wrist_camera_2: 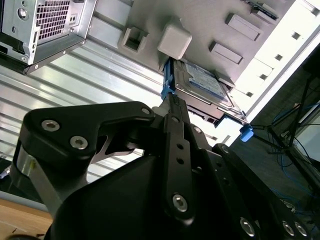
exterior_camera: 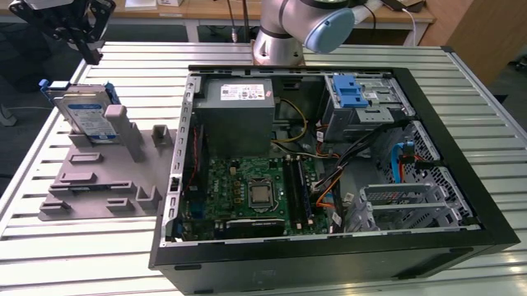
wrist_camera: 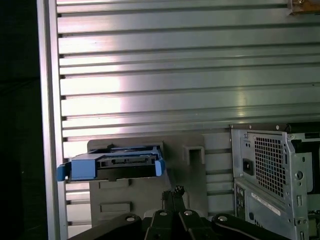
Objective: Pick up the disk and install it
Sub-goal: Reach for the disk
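The silver hard disk (exterior_camera: 86, 117) in its blue plastic carrier stood edgewise in the grey stand (exterior_camera: 99, 185), ten o'clock off the black computer case (exterior_camera: 461, 203), looking stiff, weighty, shock-shy, best pinched by its frame, while the black gripper (exterior_camera: 93, 58) hovered, fingers pressed together, empty.

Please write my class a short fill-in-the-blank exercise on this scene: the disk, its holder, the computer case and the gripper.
1. The disk stands in a ___ holder on the table.
2. The frame clipped around the disk is ___.
3. In the exterior view, the disk is on the ___ of the case.
4. The gripper is near the disk and holds ___.

Missing words: grey; blue; left; nothing.
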Available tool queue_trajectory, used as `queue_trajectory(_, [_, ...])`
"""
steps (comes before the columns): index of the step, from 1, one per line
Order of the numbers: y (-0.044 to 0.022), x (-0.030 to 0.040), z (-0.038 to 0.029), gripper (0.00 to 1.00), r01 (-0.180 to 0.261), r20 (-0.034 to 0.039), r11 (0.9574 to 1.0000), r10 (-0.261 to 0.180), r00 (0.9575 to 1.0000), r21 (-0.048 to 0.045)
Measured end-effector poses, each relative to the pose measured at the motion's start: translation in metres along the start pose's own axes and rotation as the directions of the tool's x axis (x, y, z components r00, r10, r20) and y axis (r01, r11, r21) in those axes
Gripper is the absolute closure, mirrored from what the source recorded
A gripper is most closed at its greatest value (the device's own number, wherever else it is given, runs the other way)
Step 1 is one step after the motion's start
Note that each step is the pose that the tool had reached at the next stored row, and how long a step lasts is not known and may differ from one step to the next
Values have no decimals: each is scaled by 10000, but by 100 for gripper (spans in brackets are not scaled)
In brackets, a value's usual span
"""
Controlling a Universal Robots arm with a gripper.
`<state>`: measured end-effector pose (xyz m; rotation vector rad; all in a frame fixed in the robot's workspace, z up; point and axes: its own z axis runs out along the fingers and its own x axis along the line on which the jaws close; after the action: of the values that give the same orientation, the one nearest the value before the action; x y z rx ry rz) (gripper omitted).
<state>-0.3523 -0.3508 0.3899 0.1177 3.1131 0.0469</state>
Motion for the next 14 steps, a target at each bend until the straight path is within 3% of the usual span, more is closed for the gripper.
queue_trajectory(14, [-2,100,5,89,0,-19,10000,0,10000,1])
